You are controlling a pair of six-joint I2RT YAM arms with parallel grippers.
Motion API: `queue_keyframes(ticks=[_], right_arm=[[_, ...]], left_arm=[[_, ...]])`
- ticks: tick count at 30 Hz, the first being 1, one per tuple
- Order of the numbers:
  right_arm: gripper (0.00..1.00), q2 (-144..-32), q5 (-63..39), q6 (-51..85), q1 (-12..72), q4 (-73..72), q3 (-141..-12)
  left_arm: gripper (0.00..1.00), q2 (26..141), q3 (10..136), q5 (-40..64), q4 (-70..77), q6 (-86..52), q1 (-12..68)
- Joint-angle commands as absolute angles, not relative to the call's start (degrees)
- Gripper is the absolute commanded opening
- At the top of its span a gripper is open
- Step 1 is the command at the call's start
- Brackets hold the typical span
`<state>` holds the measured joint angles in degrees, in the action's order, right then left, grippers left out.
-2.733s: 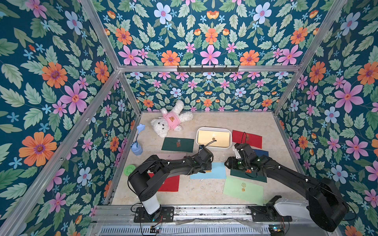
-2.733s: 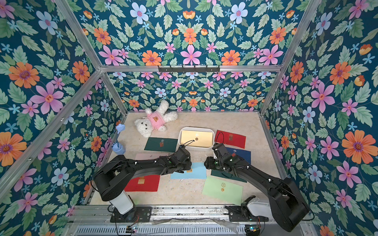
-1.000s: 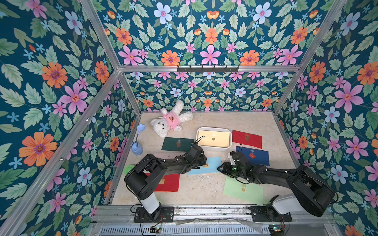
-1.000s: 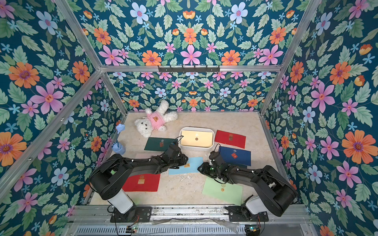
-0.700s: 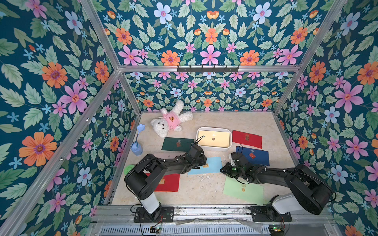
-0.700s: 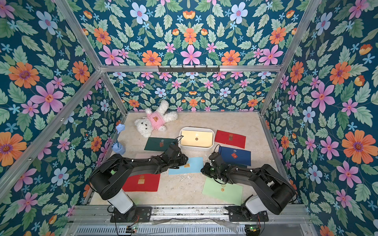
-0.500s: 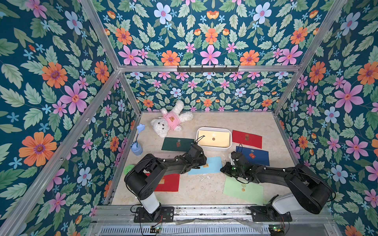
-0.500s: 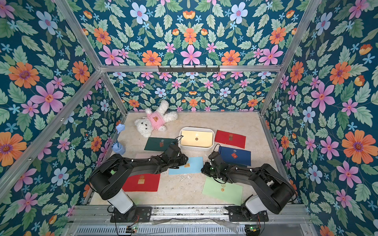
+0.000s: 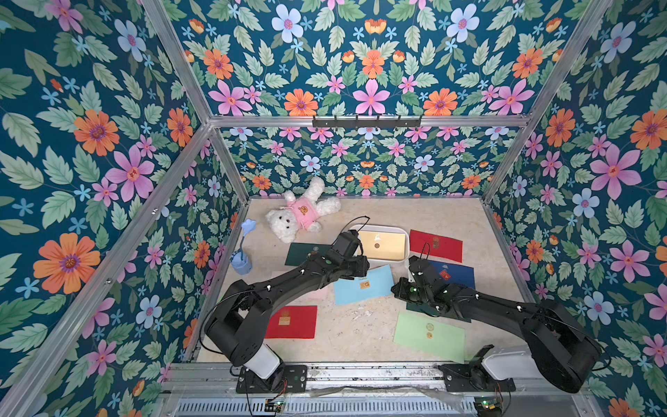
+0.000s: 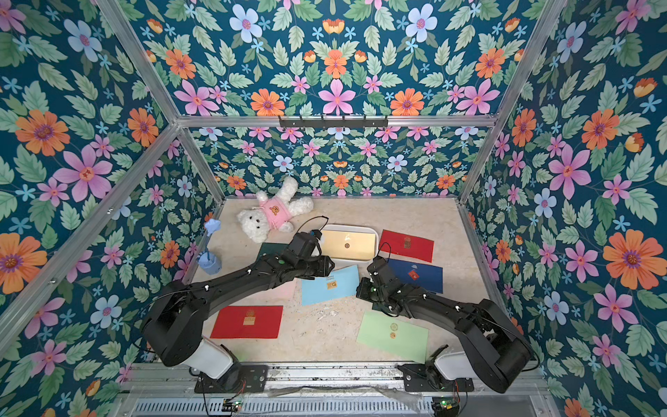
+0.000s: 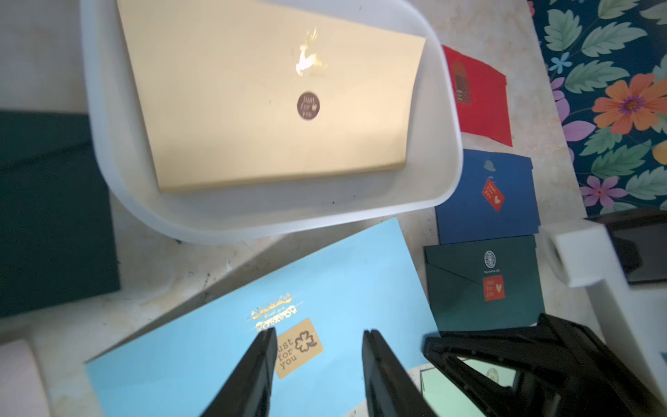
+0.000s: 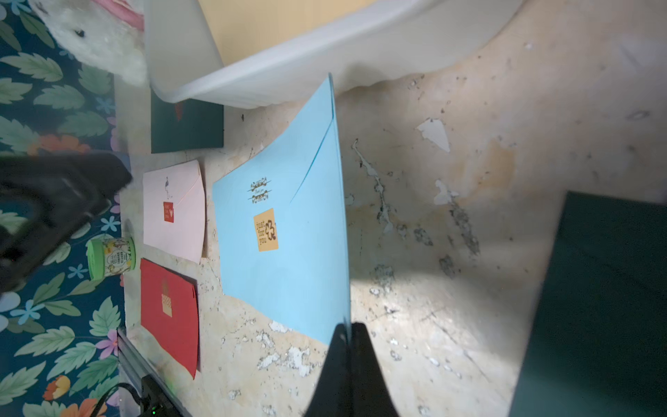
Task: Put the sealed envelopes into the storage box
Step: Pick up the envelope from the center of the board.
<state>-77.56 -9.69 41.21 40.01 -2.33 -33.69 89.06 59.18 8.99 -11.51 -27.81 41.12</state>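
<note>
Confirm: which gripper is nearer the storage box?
Left. The left gripper hovers open by the storage box; the right gripper is farther back, shut on the light blue envelope.

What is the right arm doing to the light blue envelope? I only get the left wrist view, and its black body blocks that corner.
Observer: The right arm's fingers are shut on an edge of the light blue envelope.
Operator: Does the envelope lie flat?
Observer: No. The right wrist view shows the pinched edge raised off the table and the sheet bowed.
Operator: Any envelopes outside my frame?
Observer: Another red envelope lies flat beside the left arm, seen in both top views.
</note>
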Motion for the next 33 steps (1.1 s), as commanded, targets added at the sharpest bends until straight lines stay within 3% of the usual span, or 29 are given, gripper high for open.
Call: queue_keyframes(ticks=[1,6,15,33], right_arm=[[0.0,-75.6,-7.7,34.0,40.0,1.9,-35.2],[0.0,-71.2,-7.6,26.2,40.1,5.2,-36.7],[0.0,-65.7,-13.0,16.5,40.0,7.0,-38.9],[0.0,-63.7,-19.5,10.2,40.1,9.1,-42.3]], left_arm=[[0.47,87.2,60.2,12.2,-18.2,-14.7,38.9],[0.47,84.4,58.6,22.8,-19.8,-0.1,32.6],[0.48,86.5,59.8,37.0,-22.1,18.4,29.1],[0.5,93.1,65.0,50.3,-29.3,34.0,26.3]])
